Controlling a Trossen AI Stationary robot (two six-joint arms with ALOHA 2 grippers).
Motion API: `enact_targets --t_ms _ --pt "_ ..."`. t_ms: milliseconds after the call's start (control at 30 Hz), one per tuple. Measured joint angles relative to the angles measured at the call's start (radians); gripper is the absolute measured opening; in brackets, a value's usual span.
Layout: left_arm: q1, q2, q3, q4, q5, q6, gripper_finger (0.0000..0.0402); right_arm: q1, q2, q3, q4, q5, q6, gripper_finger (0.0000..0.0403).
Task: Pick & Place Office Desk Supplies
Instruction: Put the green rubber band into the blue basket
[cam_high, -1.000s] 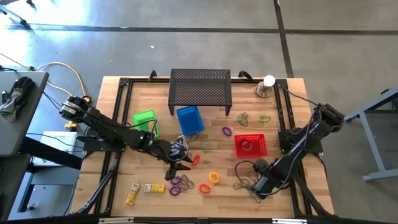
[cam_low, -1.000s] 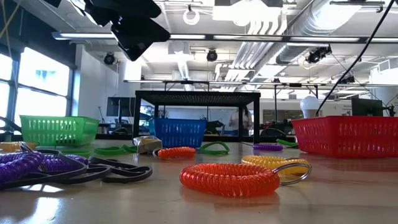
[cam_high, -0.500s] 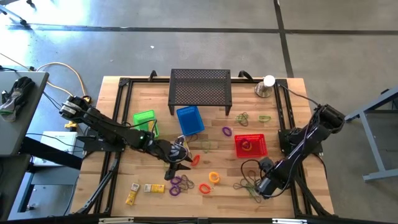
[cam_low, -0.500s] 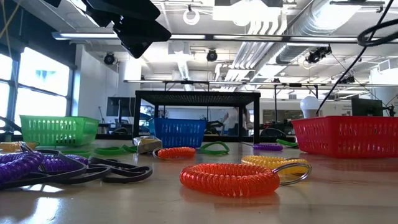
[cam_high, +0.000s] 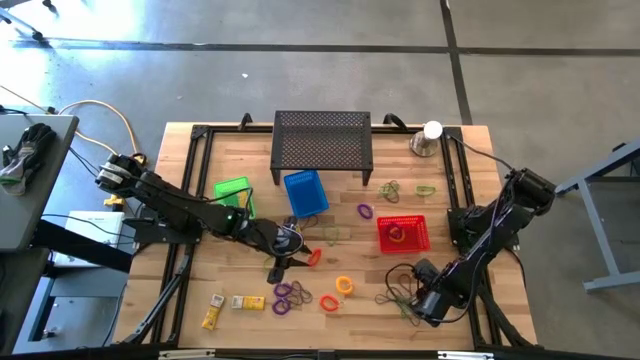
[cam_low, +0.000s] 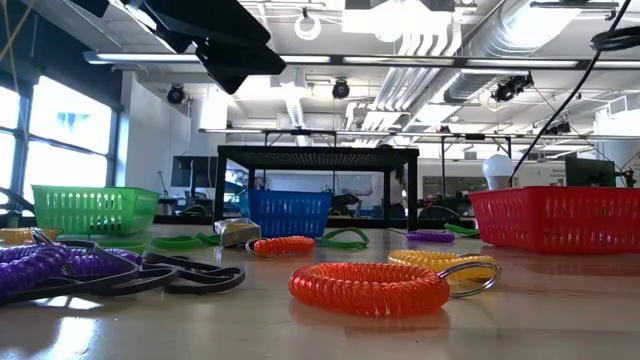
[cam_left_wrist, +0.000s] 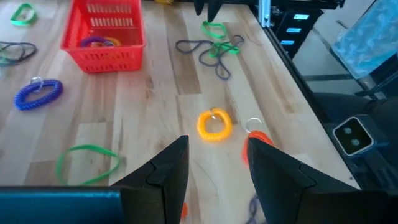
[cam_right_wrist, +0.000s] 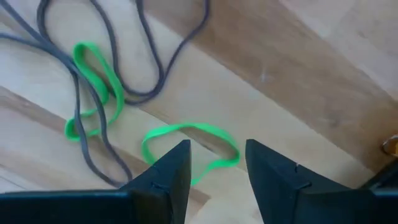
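Note:
Coiled loops lie on the near half of the table: purple ones (cam_high: 290, 295), an orange one (cam_high: 330, 301), a yellow one (cam_high: 345, 285) and a red-orange one (cam_high: 315, 257). Two yellow packets (cam_high: 230, 308) lie near the near-left corner. My left gripper (cam_high: 281, 266) hovers open above the table just beyond the purple loops; its wrist view shows the yellow loop (cam_left_wrist: 214, 124) ahead. My right gripper (cam_high: 420, 303) hangs open over a tangle of green and grey bands (cam_high: 396, 294), its fingers on either side of one green band (cam_right_wrist: 189, 146).
A green basket (cam_high: 232, 192), a blue basket (cam_high: 305, 193) and a red basket (cam_high: 403, 233) with loops inside stand mid-table. The black perforated stand (cam_high: 322, 140) and the silver cup with a white ball (cam_high: 428, 138) sit at the far edge. More bands (cam_high: 390, 188) lie beyond the red basket.
My right gripper has come down over the band tangle. My left gripper has moved slightly toward the far edge. No object has moved.

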Motion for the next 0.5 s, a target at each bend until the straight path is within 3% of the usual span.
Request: enact_targets --t_ms 300,500 --pt "0.029 0.0 0.0 0.008 0.0 0.001 0.0157 0.053 0.0 0.0 0.016 0.028 -0.227 0.014" --pt "0.036 0.0 0.0 0.014 0.0 0.001 0.0157 0.052 0.0 0.0 0.014 0.038 -0.29 0.014"
